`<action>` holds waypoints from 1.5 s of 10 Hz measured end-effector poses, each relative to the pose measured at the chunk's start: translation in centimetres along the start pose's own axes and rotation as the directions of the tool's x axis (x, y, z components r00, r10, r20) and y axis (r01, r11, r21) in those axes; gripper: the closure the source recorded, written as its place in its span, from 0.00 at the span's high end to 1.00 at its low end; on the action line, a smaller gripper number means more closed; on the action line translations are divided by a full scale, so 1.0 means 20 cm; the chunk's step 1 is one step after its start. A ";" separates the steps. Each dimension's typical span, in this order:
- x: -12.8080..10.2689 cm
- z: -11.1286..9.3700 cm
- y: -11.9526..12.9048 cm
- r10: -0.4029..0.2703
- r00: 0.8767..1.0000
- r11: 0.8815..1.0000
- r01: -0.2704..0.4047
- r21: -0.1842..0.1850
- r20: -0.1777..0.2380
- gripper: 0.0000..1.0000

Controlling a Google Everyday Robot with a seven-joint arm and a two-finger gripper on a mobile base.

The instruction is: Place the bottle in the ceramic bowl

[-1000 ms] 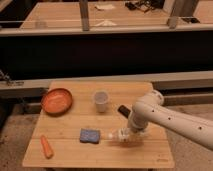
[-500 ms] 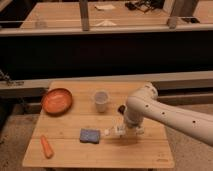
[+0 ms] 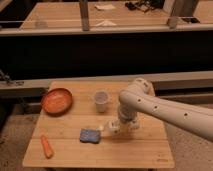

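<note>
Bowl (image 3: 56,101) far left, well apart from bottle (image 3: 108,127), which is just right of sponge (image 3: 90,135), low at table (image 3: 142,150). Gripper (image 3: 119,126) there, pinched nearly shut on bottle. May slip loose from thin grip during carry; may clip cup (image 3: 101,100) if swung too low.

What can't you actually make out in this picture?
Camera view, the only one:
- Bottle: a pale shape at the shut jaws, low over the table beside the blue sponge; the wrist hides whether they hold it.
- Arm: cut off by the right edge; base unseen.
- Cup: inside too small to see.
</note>
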 end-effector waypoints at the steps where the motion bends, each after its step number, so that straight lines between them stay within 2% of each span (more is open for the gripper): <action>1: -0.04 -0.01 -0.03 -0.010 1.000 1.000 0.010 0.004 0.000 0.08; 4: -0.15 -0.04 -0.08 -0.032 0.999 0.999 0.032 0.009 -0.003 0.08; 8: -0.23 -0.07 -0.15 -0.049 0.999 0.999 0.049 0.016 -0.014 0.08; 10: -0.34 -0.08 -0.21 -0.063 0.998 0.998 0.063 0.021 -0.015 0.08; 15: -0.42 -0.10 -0.29 -0.080 0.996 0.996 0.081 0.028 -0.039 0.08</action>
